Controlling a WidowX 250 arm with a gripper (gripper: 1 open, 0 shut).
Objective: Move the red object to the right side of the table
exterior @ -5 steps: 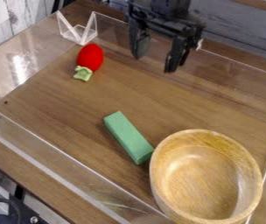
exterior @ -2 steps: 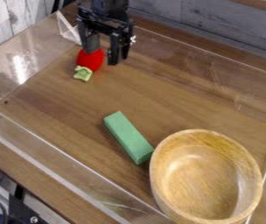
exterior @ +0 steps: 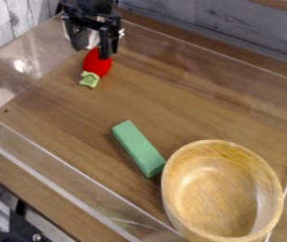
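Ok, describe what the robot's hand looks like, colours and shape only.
The hand is black all over, a blocky body at the top of the picture with two straight dark fingers pointing down from it. No markings or cables can be made out at this size.

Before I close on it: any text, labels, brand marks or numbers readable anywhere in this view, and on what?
None readable.
red object: plain glossy red, no marking.
green block: bare faces, no print.
wooden bowl: wood grain only.
gripper: dark body, open above the red object; any marking is too small and blurred to tell.
table: wood grain, no signs.
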